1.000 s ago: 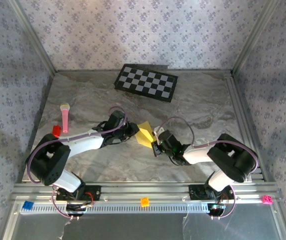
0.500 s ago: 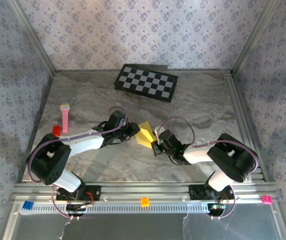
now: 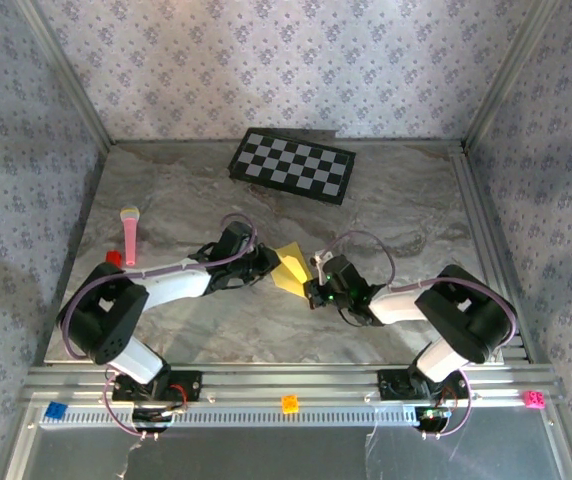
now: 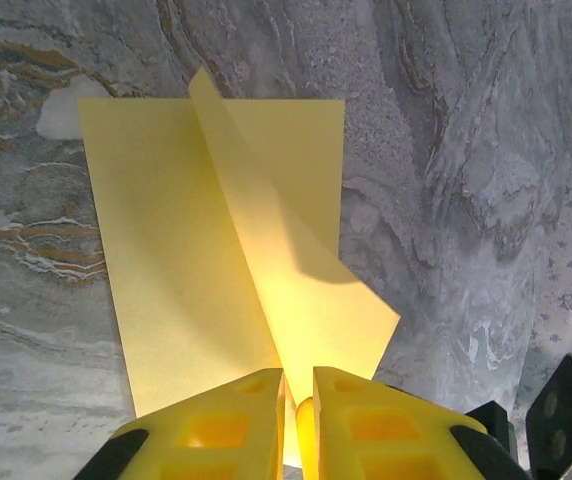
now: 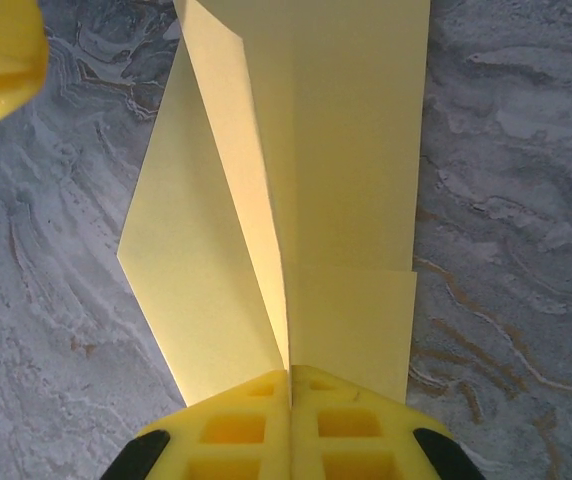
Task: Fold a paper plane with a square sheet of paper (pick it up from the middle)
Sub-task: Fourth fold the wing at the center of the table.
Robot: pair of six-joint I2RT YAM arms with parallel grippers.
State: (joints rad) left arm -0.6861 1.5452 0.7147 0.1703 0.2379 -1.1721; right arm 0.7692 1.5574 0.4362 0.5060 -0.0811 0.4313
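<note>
The yellow square sheet of paper (image 3: 289, 268) is folded along a centre crease with flaps spreading to either side, a rough paper plane shape. It rests on the marble table mid-way between the arms. My left gripper (image 3: 269, 265) is closing on its left end. In the left wrist view the crease (image 4: 256, 290) runs into the narrow slit between the yellow fingers of the left gripper (image 4: 298, 385). My right gripper (image 3: 312, 290) is shut on the opposite end. In the right wrist view the paper (image 5: 316, 180) rises from the closed jaws of the right gripper (image 5: 289, 378).
A black-and-white checkerboard (image 3: 292, 166) lies at the back of the table. A pink stick (image 3: 129, 235) and a red block (image 3: 113, 260) sit at the left. Orange (image 3: 289, 403), blue (image 3: 56, 410) and pink (image 3: 534, 399) blocks rest on the front rail.
The right wrist has turned slightly in place. The paper stays between the two grippers, barely moved.
</note>
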